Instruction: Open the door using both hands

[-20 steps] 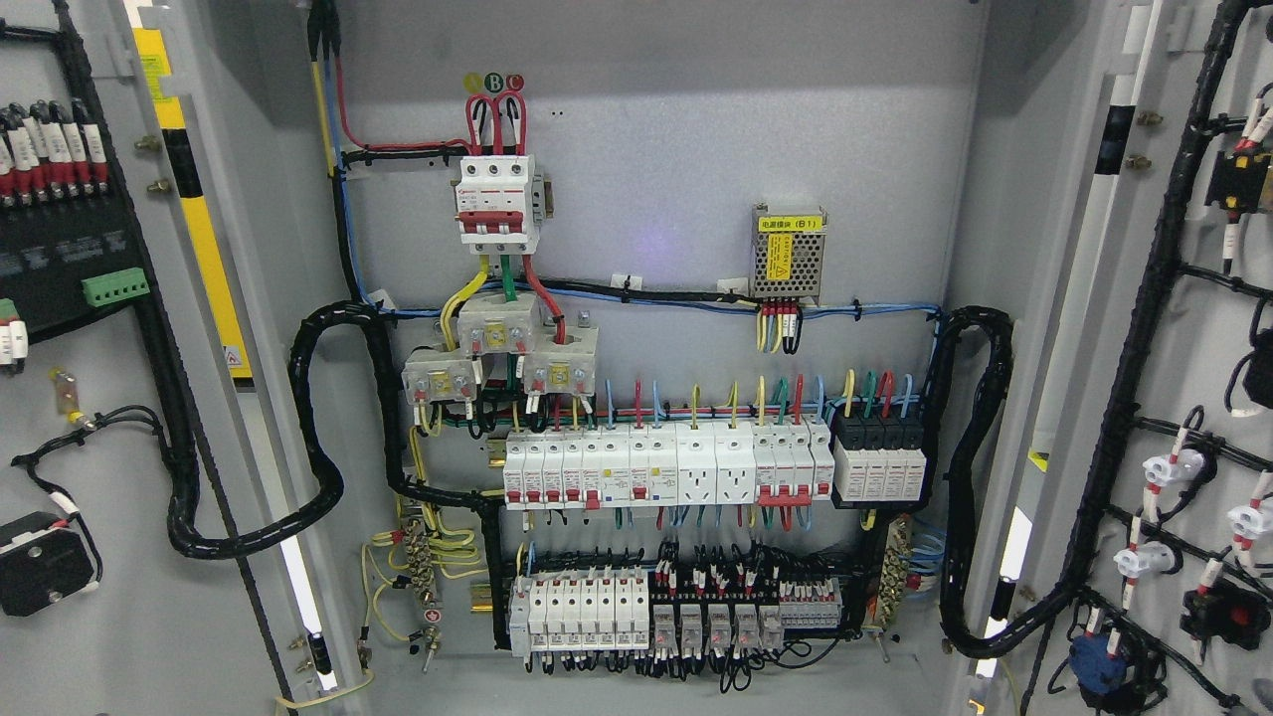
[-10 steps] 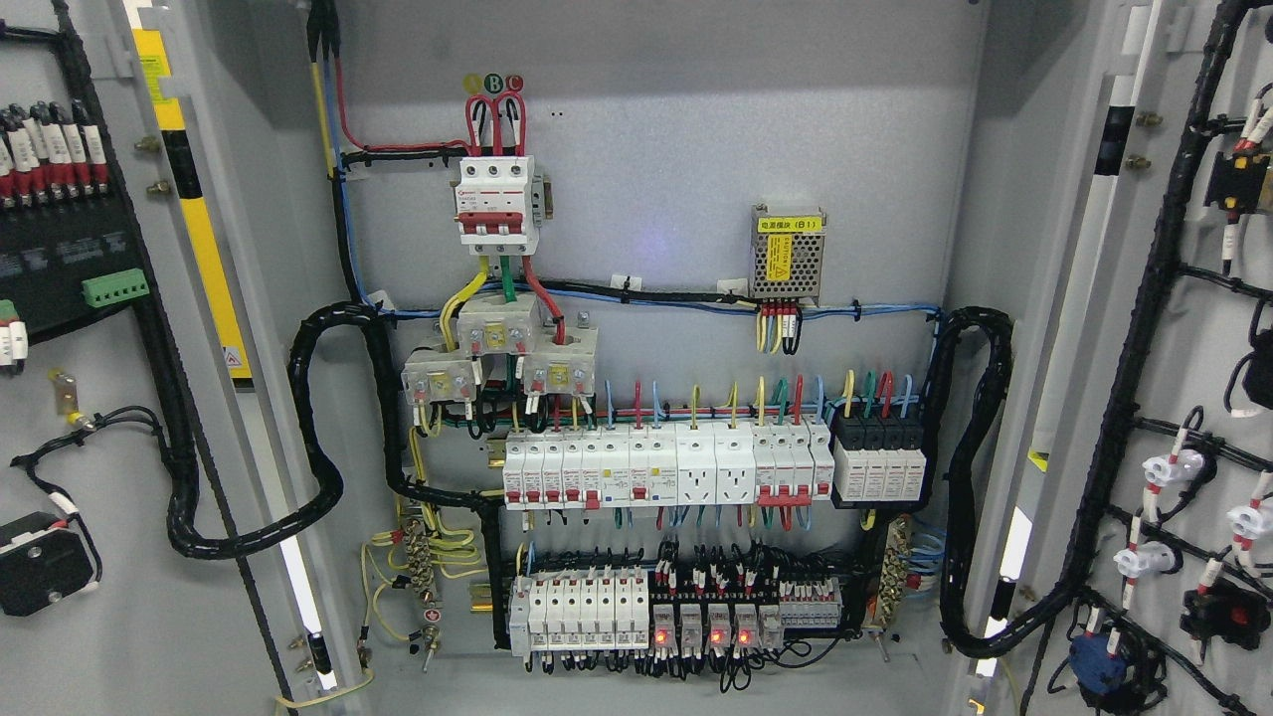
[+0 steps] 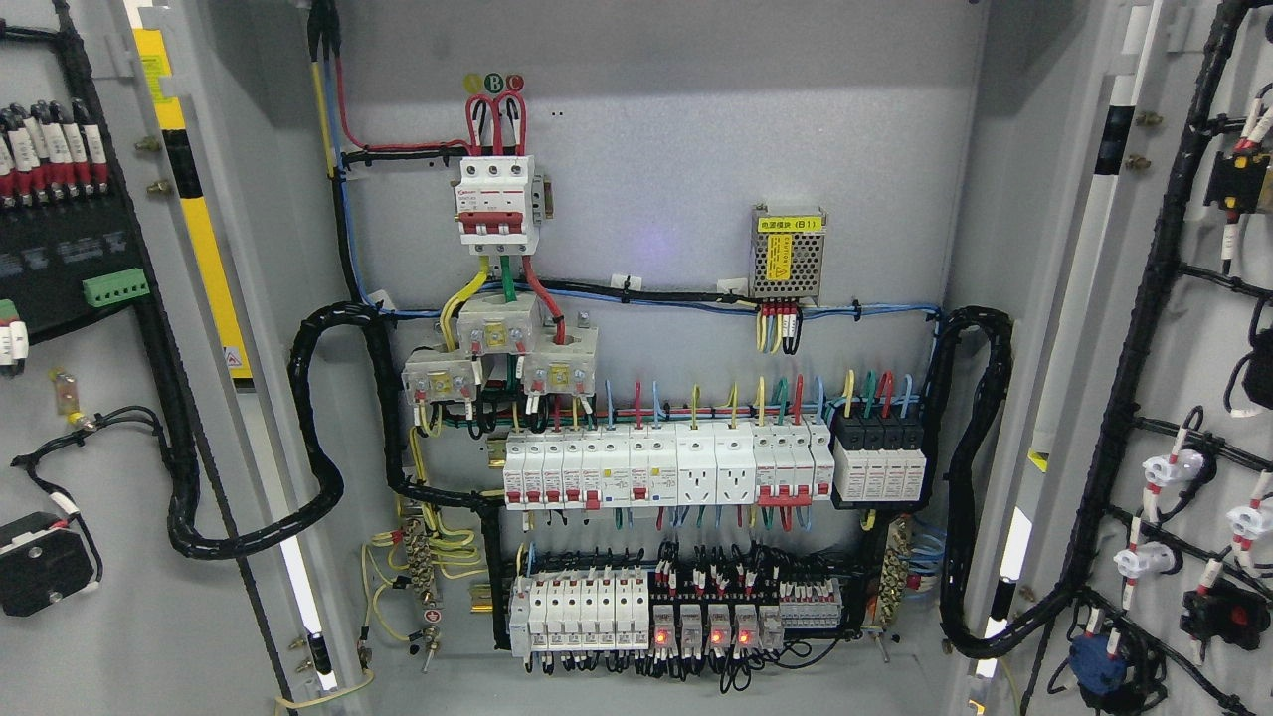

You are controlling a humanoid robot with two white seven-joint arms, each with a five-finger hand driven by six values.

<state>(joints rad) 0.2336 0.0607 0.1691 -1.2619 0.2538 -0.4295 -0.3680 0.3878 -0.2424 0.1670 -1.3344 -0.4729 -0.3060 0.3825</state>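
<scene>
Both grey cabinet doors stand swung wide open. The left door (image 3: pixel 109 617) fills the left edge, its inner face carrying black cable bundles and terminals. The right door (image 3: pixel 1208 338) fills the right edge, with wired switches and lamps on its inner face. Between them the cabinet's back panel (image 3: pixel 656 129) is fully exposed. Neither of my hands nor any arm shows in the head view.
On the back panel sit a three-pole main breaker (image 3: pixel 496 204), a small power supply with a yellow label (image 3: pixel 788 254), a row of white breakers (image 3: pixel 666 467) and a lower row of relays (image 3: pixel 711 626) with red lights on. Black cable looms (image 3: pixel 318 438) loop at both sides.
The relays' red lights, dark one second ago, came on half a second ago and stay lit. Doors and view have not moved.
</scene>
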